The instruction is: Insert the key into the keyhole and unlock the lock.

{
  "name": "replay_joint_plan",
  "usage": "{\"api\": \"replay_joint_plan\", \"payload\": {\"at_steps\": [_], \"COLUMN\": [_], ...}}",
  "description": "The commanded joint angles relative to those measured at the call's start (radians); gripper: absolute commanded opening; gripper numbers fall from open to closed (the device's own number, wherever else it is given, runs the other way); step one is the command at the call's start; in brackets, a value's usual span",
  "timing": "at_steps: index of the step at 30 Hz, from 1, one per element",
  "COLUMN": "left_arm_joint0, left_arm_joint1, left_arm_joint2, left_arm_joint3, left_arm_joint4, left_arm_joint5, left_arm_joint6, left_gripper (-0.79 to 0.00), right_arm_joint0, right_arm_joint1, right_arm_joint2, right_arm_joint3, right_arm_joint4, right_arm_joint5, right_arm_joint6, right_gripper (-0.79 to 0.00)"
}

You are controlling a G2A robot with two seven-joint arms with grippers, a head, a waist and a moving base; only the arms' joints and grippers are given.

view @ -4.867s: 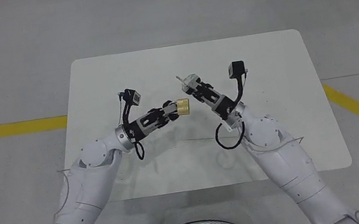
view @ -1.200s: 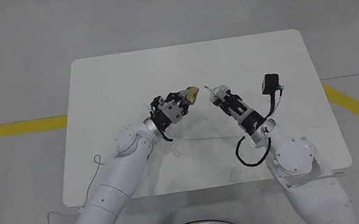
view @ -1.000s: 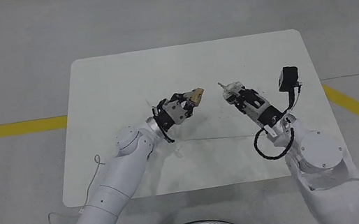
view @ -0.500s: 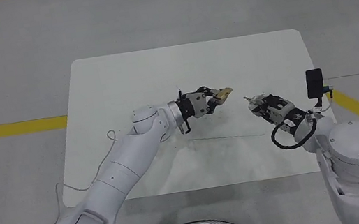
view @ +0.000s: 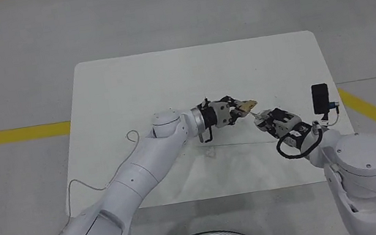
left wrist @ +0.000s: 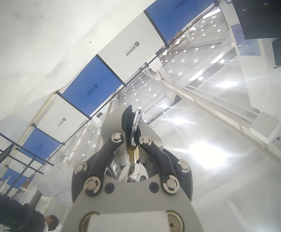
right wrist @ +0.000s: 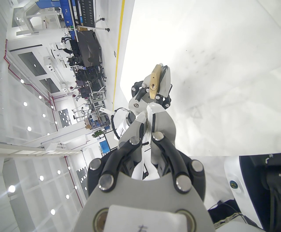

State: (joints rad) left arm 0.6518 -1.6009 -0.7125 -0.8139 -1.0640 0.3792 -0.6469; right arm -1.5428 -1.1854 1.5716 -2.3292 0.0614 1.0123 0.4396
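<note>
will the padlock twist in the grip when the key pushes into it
Probably heavy for its size: the padlock looks solid brass. It may pivot, since the left gripper seems to pinch its flat, smooth faces with the keyhole end sticking out.

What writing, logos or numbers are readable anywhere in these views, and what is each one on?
On the blue and white panels: one short logo word each, a brand name, left unquoted.
On the paper notice: print too small to read.
On the white label: a mark cut off by the frame edge, unreadable.
On the lock: no print visible.
</note>
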Motion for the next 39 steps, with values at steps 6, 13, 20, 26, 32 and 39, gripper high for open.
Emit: {"api": "replay_joint_plan", "payload": {"at_steps": [6,13,20,26,32,39], "left_arm_joint0": [-0.004,-0.001,0.006,0.016,0.025,0.036], "left_arm_joint1": [-0.010,-0.012,-0.010,-0.009,-0.009,-0.007], "left_arm_joint2": [-0.001,-0.016,-0.037,-0.054,-0.061,-0.073], "left_arm_joint3": [0.009,0.011,0.008,-0.001,-0.013,-0.031], "left_arm_joint4": [0.028,0.052,0.071,0.082,0.106,0.138], "left_arm_joint5": [-0.014,-0.016,-0.014,-0.015,-0.016,-0.027], "left_arm_joint6": [-0.014,-0.029,-0.040,-0.049,-0.049,-0.048], "left_gripper": [-0.785,-0.785,-0.785,-0.785,-0.785,-0.785], "right_arm_joint0": [0.016,0.037,0.039,0.042,0.040,0.033], "right_arm_joint1": [-0.001,0.005,0.017,0.027,0.031,0.035], "right_arm_joint2": [-0.012,-0.031,-0.063,-0.072,-0.078,-0.084], "right_arm_joint3": [0.023,0.039,0.049,0.049,0.040,0.033], "right_arm_joint4": [0.011,-0.026,-0.083,-0.127,-0.148,-0.168], "right_arm_joint5": [0.000,0.000,0.000,0.000,0.000,0.000], "right_arm_joint6": [-0.060,-0.093,-0.071,-0.047,-0.039,-0.029], "right_gripper": [-0.785,-0.785,-0.785,-0.785,-0.785,-0.785]}}
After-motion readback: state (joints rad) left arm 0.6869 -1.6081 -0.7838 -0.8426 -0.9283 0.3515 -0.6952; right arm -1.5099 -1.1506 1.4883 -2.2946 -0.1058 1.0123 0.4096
